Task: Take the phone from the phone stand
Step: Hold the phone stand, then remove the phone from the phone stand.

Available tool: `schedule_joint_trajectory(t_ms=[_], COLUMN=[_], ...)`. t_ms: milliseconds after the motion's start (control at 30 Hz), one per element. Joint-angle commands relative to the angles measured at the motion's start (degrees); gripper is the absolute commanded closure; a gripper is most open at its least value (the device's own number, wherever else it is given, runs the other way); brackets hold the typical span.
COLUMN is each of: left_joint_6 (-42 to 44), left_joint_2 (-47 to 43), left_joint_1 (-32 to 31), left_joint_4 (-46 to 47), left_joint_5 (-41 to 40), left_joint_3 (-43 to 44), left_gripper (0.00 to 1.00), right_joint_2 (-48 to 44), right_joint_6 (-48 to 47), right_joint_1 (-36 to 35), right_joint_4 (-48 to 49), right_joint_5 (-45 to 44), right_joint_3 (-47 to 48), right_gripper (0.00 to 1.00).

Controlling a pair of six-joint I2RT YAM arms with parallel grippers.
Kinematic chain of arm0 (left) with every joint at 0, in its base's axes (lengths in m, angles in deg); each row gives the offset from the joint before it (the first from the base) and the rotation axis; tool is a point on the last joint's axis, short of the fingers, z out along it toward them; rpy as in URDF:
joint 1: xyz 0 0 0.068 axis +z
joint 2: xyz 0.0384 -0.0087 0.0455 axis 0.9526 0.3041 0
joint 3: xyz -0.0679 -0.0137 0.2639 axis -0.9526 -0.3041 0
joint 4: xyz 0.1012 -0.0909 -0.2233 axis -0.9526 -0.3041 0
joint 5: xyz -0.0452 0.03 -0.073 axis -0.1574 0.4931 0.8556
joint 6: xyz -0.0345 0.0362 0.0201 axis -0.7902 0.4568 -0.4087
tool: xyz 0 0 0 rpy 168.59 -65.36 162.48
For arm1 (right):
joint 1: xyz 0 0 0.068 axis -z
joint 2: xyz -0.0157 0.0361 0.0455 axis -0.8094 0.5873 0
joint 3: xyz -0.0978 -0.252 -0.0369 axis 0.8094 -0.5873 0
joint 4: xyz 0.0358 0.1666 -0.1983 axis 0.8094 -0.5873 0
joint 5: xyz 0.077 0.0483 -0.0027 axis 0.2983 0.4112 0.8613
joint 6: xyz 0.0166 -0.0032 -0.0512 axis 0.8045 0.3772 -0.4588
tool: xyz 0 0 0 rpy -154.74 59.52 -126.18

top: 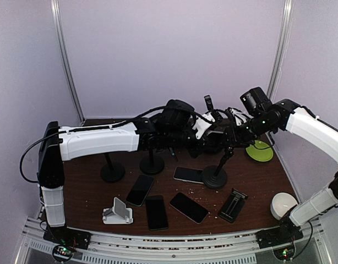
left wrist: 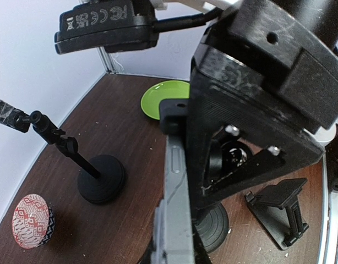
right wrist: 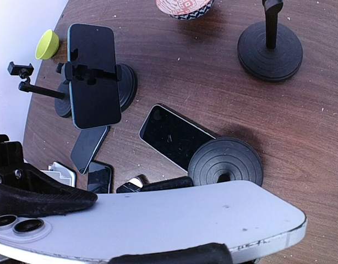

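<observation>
The phone (right wrist: 185, 214) is seen from the right wrist as a pale slab, back side up, with its camera lenses at one end. It is held high above the ribbed round base of the phone stand (top: 215, 176), well clear of the tabletop (top: 92, 195). It is pinched by the left hand: one black finger (right wrist: 42, 192) is laid on its back. Whether the phone is still caught in the stand's clamp cannot be told, since the top of the stand is hidden behind both hands.

The left hand (top: 199, 137) is brought in just left of the phone, above and slightly behind the base. Its fingers are nearly shut, on the phone; from its own wrist camera only the phone's grey edge and the black body of the right hand are seen close up.

Around the base, other items are laid out:
- a dark phone (top: 189, 174), flat and just left of the base
- a black folding stand (top: 233, 205), in front of the base and to its right
- a green plate (top: 260, 150), behind the base and to its right
- two more pole stands (top: 112, 171) — well to the left of the base
</observation>
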State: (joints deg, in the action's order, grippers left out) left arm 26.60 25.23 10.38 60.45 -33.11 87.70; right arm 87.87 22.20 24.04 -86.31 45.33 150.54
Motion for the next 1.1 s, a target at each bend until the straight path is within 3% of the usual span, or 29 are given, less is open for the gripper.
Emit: schedule_joint_trajectory(t_ms=[0, 1067], left_joint_6=[-0.4, -0.2], left_joint_2=[-6.1, -7.0], left_joint_1=[-0.7, -0.3], left_joint_4=[8.6, 8.0], left_joint_5=[2.4, 1.6], left_joint_3=[3.4, 3.3], left_gripper=[1.0, 1.0], right_joint_2=[-0.9, -1.0], right_joint_6=[-2.0, -4.4], right_joint_1=[3.0, 7.5], right_joint_4=[-2.4, -2.2], right_joint_5=[-11.7, -12.8], right_joint_3=[-1.5, -4.1], right_gripper=[0.78, 0.79])
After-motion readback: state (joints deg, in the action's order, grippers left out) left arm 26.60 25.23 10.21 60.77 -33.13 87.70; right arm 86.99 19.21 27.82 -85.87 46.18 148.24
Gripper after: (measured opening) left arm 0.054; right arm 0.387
